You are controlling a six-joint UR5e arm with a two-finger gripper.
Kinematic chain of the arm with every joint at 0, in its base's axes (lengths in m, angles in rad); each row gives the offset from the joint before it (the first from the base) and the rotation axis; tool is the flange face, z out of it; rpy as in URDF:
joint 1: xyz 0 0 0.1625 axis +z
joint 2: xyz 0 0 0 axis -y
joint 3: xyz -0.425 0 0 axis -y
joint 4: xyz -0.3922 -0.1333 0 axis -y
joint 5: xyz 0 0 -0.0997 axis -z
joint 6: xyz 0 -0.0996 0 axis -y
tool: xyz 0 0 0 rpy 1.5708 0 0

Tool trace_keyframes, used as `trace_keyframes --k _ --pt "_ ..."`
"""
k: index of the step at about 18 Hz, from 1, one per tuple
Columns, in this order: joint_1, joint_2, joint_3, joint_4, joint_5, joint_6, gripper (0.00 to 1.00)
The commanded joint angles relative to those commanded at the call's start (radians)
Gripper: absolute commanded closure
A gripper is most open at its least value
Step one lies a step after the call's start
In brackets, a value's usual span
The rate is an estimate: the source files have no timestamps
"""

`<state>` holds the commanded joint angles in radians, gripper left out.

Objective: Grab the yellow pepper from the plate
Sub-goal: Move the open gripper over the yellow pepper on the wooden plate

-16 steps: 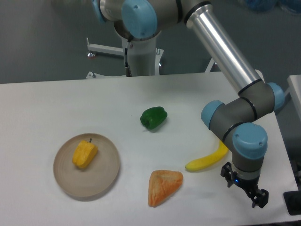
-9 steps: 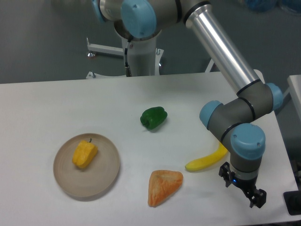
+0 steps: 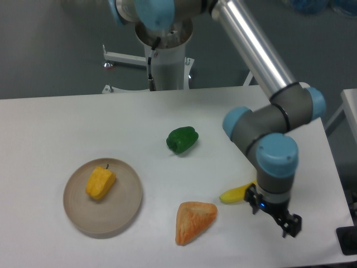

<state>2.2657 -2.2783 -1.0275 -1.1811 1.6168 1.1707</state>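
The yellow pepper (image 3: 100,182) lies on the beige plate (image 3: 126,209) at the front left of the table, its dark stem pointing away. My gripper (image 3: 289,228) hangs high at the front right, far from the plate, over the table by the banana. Its fingers are small and dark, and they are open. Nothing shows between them.
A green pepper (image 3: 182,139) sits mid-table. An orange wedge-shaped piece (image 3: 193,221) lies near the front edge. A yellow banana (image 3: 234,194) lies partly behind my wrist. The arm's base column (image 3: 167,61) stands at the back.
My wrist and gripper have moved left, toward the orange piece, and now cover more of the banana. The objects have not moved.
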Motion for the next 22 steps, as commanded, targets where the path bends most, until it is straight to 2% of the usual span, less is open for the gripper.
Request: trace_keyframes --k 7,9,14,18,22 --pt "-0.127 0.157 -0.209 -0.022 -0.018 -0.304 0.0" --pt "-0.17 0.184 -0.246 -0.022 -0.037 -0.382 0.0" --pt "-0.281 0.22 -0.327 -0.022 -0.1 -0.578 0.0" --pt "-0.359 0.218 -0.352 -0.019 -0.11 -0.667 0.0" --pt "-0.388 0.218 -0.39 -0.011 -0.146 -0.697 0.0"
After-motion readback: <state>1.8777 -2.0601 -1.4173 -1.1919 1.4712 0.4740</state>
